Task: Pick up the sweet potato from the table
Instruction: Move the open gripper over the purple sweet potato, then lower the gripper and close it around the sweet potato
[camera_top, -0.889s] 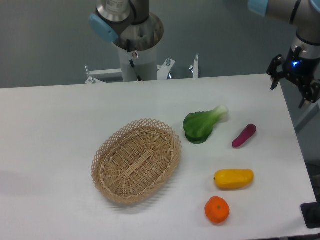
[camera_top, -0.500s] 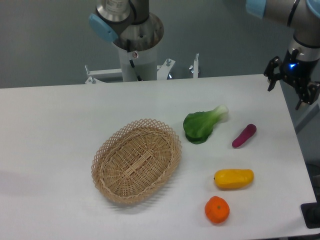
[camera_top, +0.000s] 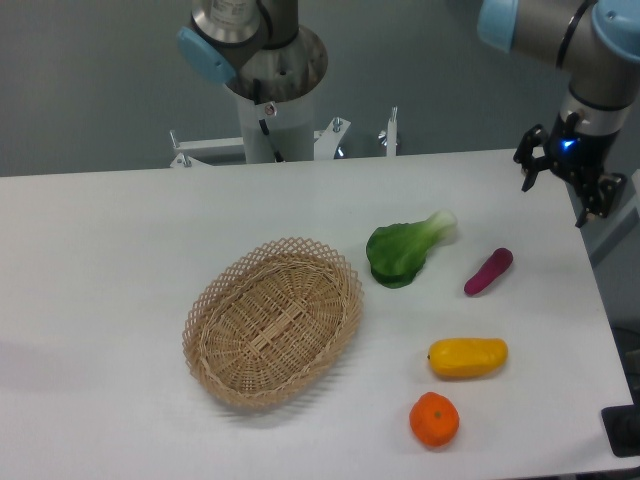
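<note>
— On the right half of the table (camera_top: 120, 230), what lies around the sweet potato (camera_top: 488, 271)?

— It rests on the bare white top, tilted, its upper end pointing up and to the right. Just to its left is a leafy green vegetable (camera_top: 405, 250) with a pale stalk, close but apart from it. Below it lies a yellow oblong vegetable (camera_top: 468, 357), and lower still a round orange fruit (camera_top: 434, 419). A wicker basket (camera_top: 272, 320) sits well to the left. Nothing lies on top of the sweet potato or covers it.

— And how do the things look?

— The sweet potato is slim, smooth and magenta-purple, finger-shaped and shorter than the yellow piece, which is fatter and glossy. The fruit is round and slightly dimpled. The basket is oval, woven of tan cane with a lacy open rim. The tabletop is plain, flat and white.

— Where is the arm?

— It reaches in from the upper right, wrist bent downward, a blue light glowing on it. The gripper (camera_top: 554, 188) hangs above the table's far right edge, up and to the right of the sweet potato and well apart from it. Its two dark fingers are spread, with nothing between them.
</note>
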